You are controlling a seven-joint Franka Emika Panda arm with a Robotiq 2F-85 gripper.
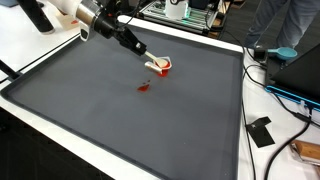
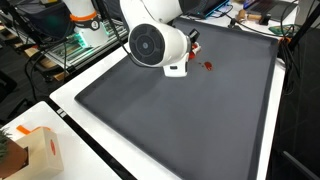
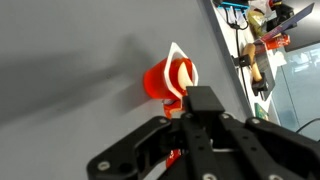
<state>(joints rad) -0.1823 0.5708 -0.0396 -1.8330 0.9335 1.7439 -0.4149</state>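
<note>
Grey mat (image 1: 120,125) bears one red scrap (image 1: 143,88) and one red cup (image 3: 158,80), with a pale spoon in it pinched by the claw (image 3: 188,98).

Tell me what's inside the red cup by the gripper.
The red cup shows the pale spoon's tip inside and a white piece at its rim. The gripper leaves its red body and bottom end in view.

The arm (image 1: 70,12) reaches in from the upper left in an exterior view, white links ending in a black wrist (image 1: 108,28); the gripper (image 1: 149,61) slants downward and sits low; in the wrist view its fingers (image 3: 205,100) are drawn together, linkages converging; in an exterior view a large white joint (image 2: 155,45) hides most of it.
</note>
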